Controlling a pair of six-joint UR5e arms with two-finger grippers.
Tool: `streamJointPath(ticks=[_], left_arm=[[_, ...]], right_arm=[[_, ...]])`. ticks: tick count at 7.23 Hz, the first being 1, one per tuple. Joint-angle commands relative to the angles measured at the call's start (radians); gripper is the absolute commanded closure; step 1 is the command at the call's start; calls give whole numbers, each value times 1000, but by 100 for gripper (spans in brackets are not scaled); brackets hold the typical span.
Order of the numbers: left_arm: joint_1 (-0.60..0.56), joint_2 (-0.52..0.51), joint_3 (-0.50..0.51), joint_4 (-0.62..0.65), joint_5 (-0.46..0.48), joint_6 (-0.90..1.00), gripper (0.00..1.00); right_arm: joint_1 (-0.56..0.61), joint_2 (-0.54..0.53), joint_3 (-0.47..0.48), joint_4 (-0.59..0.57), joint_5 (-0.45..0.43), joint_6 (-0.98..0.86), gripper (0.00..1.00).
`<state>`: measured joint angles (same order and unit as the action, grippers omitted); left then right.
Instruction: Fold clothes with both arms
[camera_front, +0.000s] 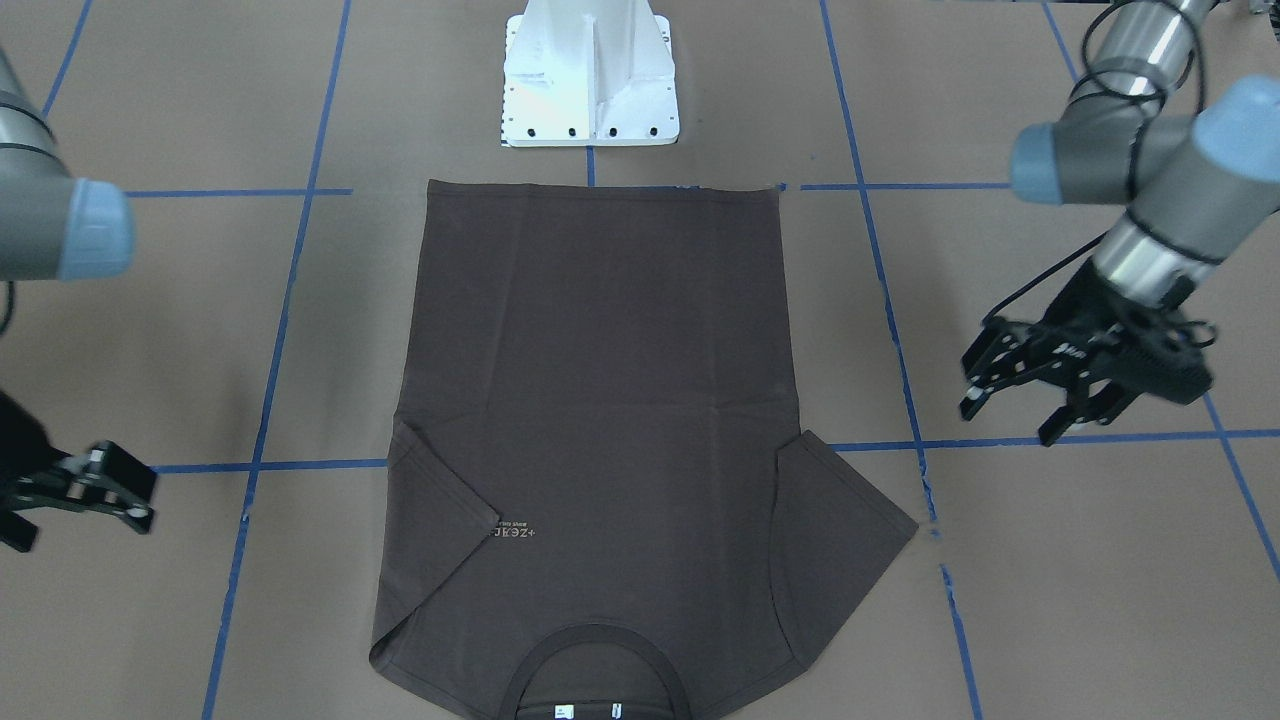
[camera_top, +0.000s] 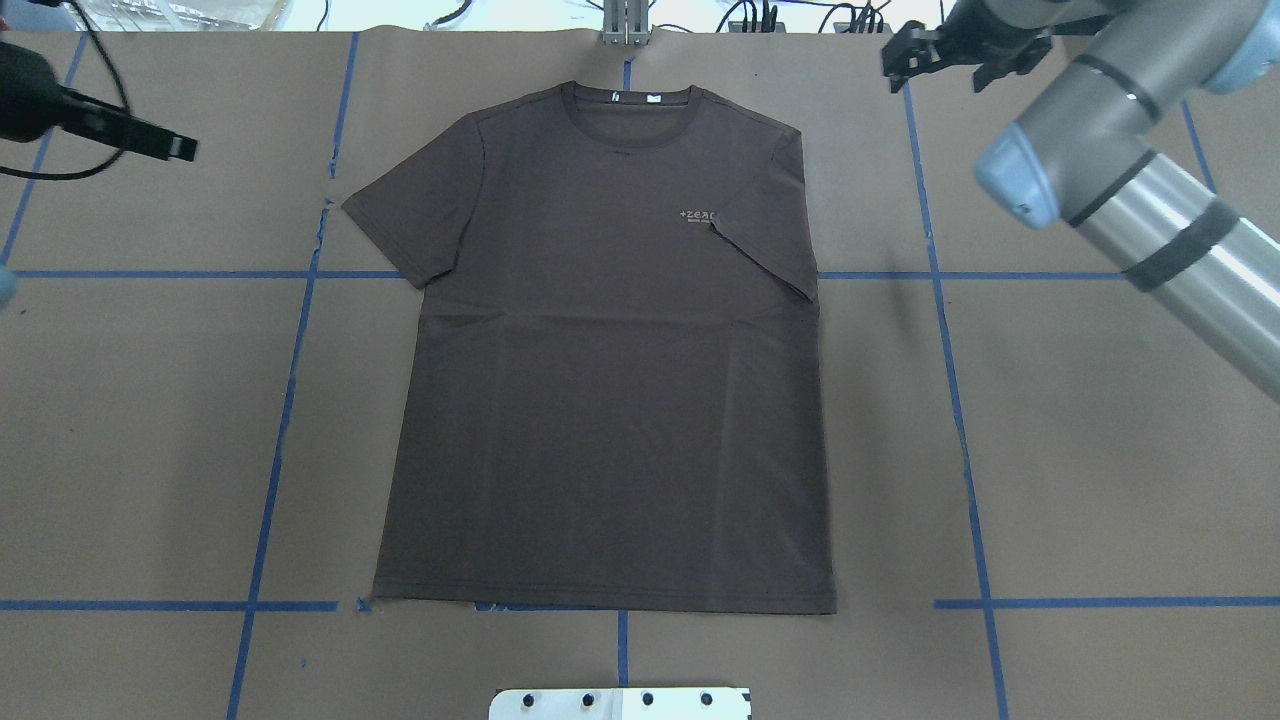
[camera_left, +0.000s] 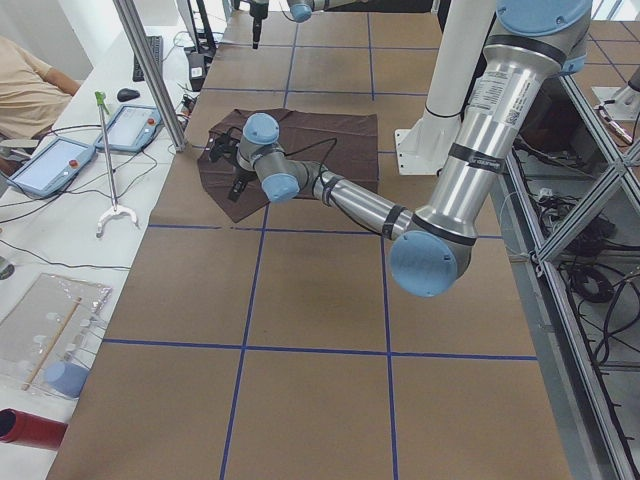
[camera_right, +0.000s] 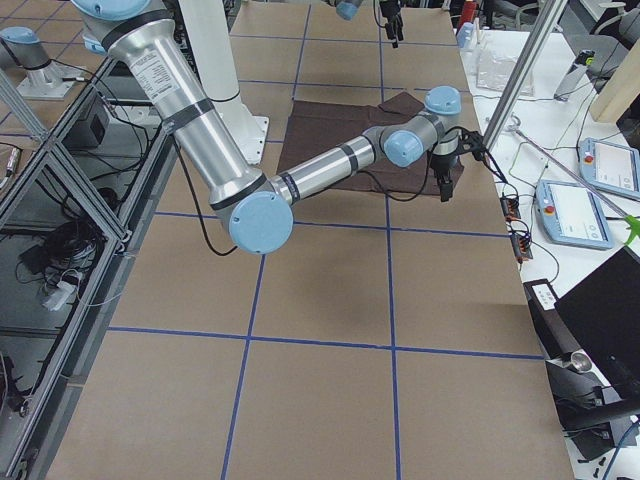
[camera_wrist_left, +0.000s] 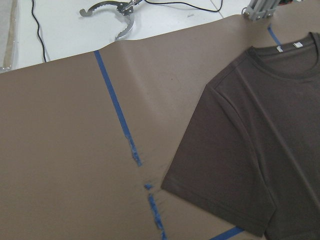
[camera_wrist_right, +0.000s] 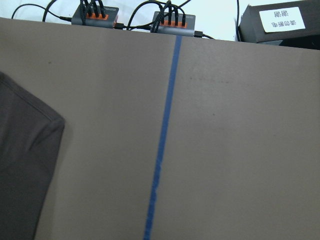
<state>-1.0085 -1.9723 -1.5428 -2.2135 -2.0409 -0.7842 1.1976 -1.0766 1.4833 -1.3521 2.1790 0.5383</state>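
The dark brown T-shirt (camera_front: 600, 380) lies flat on the brown table, collar (camera_top: 625, 110) at the far edge from the robot. The sleeve on my right side is folded in over the chest (camera_top: 760, 250), touching the pale lettering (camera_top: 698, 216). The other sleeve (camera_top: 400, 225) is spread out. My left gripper (camera_front: 1010, 418) is open and empty above the table, beside the spread sleeve and apart from it. My right gripper (camera_top: 935, 72) is open and empty near the far edge, off the shirt's folded shoulder. The shirt also shows in the left wrist view (camera_wrist_left: 250, 150) and the right wrist view (camera_wrist_right: 20, 165).
The white pedestal base (camera_front: 590, 80) stands just behind the shirt's hem. Blue tape lines (camera_top: 300, 330) grid the table. Power strips with cables (camera_wrist_right: 135, 17) and a metal grabber tool (camera_wrist_left: 112, 12) lie past the far edge. A side table holds teach pendants (camera_left: 130, 125).
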Motion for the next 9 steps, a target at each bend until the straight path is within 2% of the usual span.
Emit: streamJointPath(ticks=[1, 2, 3, 6, 9], left_arm=[[89, -72, 183, -134, 149, -166, 42], [105, -112, 281, -194, 172, -200, 45], [131, -131, 329, -205, 227, -211, 47], [140, -157, 397, -210, 272, -213, 49], [166, -163, 418, -210, 306, -240, 52]], right_arm=[[94, -139, 61, 2, 86, -159, 0], [102, -166, 81, 4, 87, -162, 0], [103, -172, 87, 4, 88, -163, 0], [103, -181, 100, 2, 88, -161, 0], [102, -181, 100, 4, 85, -162, 0]])
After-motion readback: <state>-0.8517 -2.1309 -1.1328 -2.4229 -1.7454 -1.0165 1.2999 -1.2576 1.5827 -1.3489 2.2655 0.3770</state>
